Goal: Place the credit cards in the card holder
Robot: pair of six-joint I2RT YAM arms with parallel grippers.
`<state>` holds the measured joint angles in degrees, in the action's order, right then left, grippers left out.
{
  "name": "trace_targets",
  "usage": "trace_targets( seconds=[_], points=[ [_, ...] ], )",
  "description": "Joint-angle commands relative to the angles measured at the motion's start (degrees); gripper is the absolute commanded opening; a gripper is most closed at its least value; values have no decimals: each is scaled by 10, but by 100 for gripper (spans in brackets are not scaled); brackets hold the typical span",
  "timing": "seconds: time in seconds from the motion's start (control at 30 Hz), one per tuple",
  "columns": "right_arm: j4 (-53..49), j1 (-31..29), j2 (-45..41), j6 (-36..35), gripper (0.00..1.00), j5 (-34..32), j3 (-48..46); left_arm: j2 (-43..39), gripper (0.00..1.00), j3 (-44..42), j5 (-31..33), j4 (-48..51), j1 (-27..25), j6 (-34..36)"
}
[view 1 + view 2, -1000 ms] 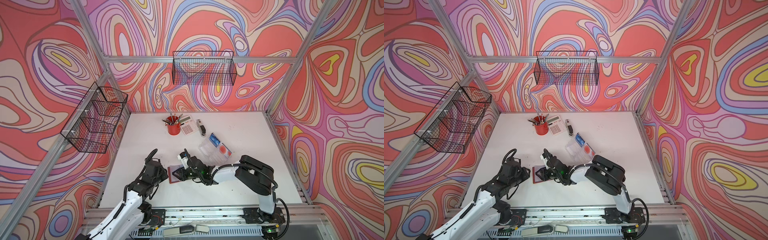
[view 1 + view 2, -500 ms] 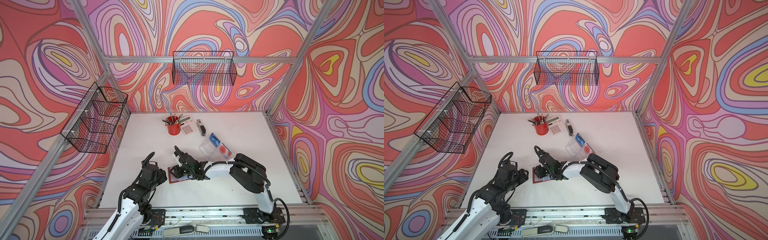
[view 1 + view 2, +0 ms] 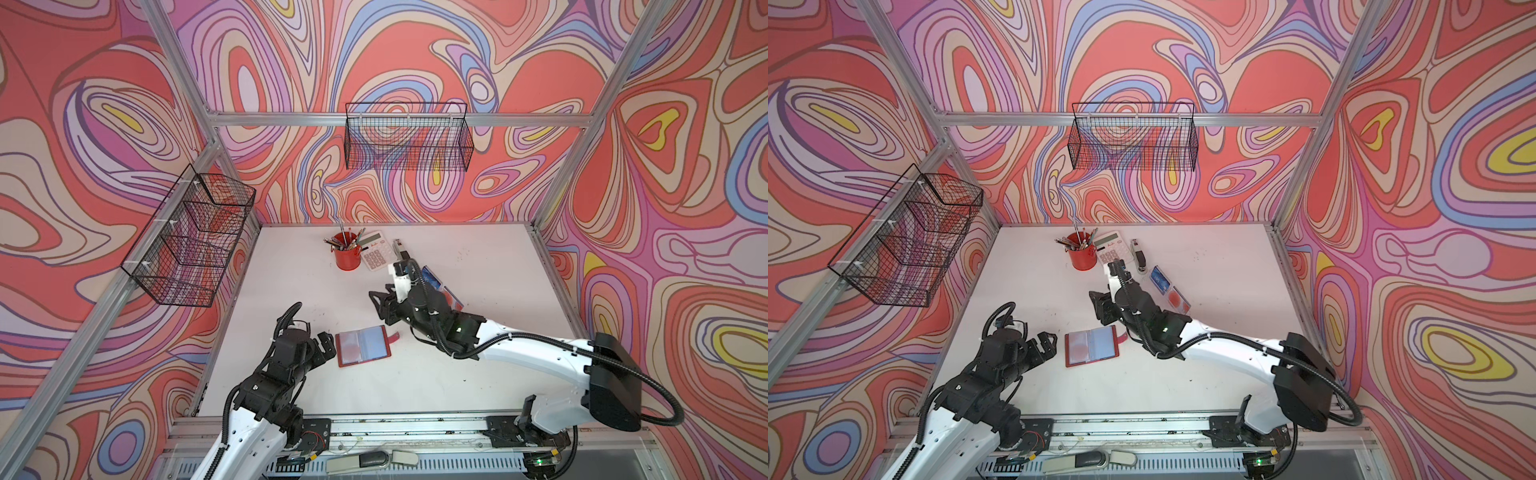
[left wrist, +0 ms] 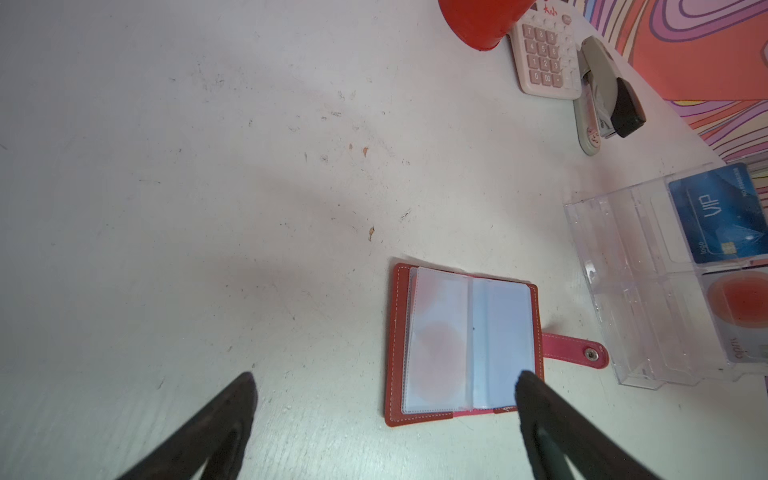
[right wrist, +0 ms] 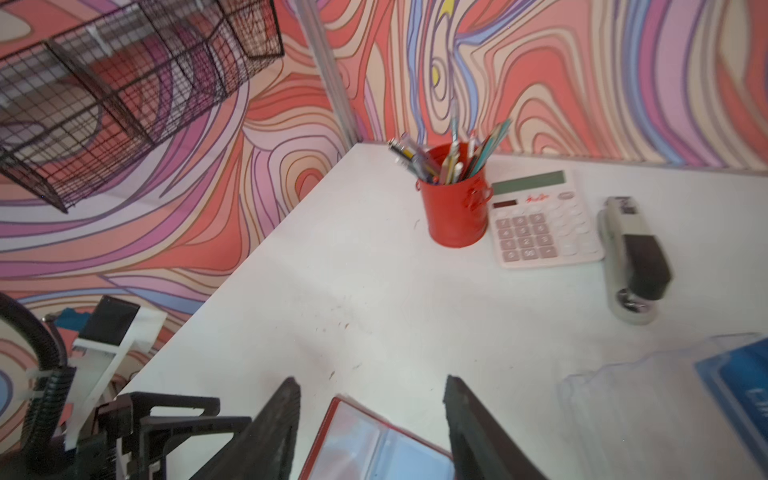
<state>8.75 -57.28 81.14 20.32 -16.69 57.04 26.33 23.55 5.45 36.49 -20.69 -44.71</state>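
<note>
card holder [image 3: 363, 345] open, flat on tabletop [image 3: 457, 374] nr front edge. left end effector [image 3: 328, 345] released, empty, beside holder. right end effector [image 5: 372, 384] jaws apart, empty. credit cards [image 4: 719, 216] in clear tray [image 4: 623, 291] twd right edge.

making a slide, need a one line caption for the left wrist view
Open left gripper beside the card holder lying open on the table, credit cards in the clear tray.

One card holder [image 3: 363, 345]; one clear tray [image 4: 615, 270], with one blue credit card [image 4: 719, 212] and one pale credit card [image 4: 737, 303] showing in it; one red cup [image 3: 347, 258] of pens, too bunched to count; one calculator [image 3: 376, 254]; one stapler [image 3: 1140, 257]; two wire baskets [image 3: 409, 141] on the walls.
</note>
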Motion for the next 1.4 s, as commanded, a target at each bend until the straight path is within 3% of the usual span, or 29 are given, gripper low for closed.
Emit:
trace_targets(
  seconds=[0.0, 0.03, 0.07, 0.1, 0.17, 0.3, 0.37, 0.5, 0.57, 0.7, 0.97, 1.37],
  points=[
    [40, 0, -48, -75, 64, -96, -53, -3, 100, 8, 43, 33, -1, 6],
    [42, 1, -66, -87, 74, -132, -63, -3, 100, 3, 62, 31, -1, 5],
    [27, 5, -77, -86, 92, -164, -64, -5, 100, 1, 81, 38, -1, -8],
    [-24, 18, -82, -65, 98, -201, -52, -7, 100, 1, 88, 43, -1, -12],
    [-121, 68, -84, -23, 98, -197, -24, -11, 100, -3, 70, 31, -1, -1],
    [-182, 190, -83, 12, 96, -75, -30, -11, 100, -8, 56, 24, -1, 3],
    [-210, 242, -68, 12, 88, 4, -11, -9, 100, -6, 54, 27, -1, 2],
    [-286, 277, -21, -6, 86, 38, 41, -9, 100, -6, 51, 25, -1, 4],
    [-329, 290, 9, -17, 76, 63, 71, -9, 100, -7, 52, 26, -1, 4],
    [-353, 323, 22, -27, 68, 143, 70, -10, 100, -6, 55, 24, -1, 5],
    [-369, 367, 14, -31, 65, 202, 56, -8, 100, -7, 50, 23, -1, 6],
    [-362, 368, 19, -35, 55, 237, 19, 1, 100, -8, 45, 21, -1, 4]
  ],
)
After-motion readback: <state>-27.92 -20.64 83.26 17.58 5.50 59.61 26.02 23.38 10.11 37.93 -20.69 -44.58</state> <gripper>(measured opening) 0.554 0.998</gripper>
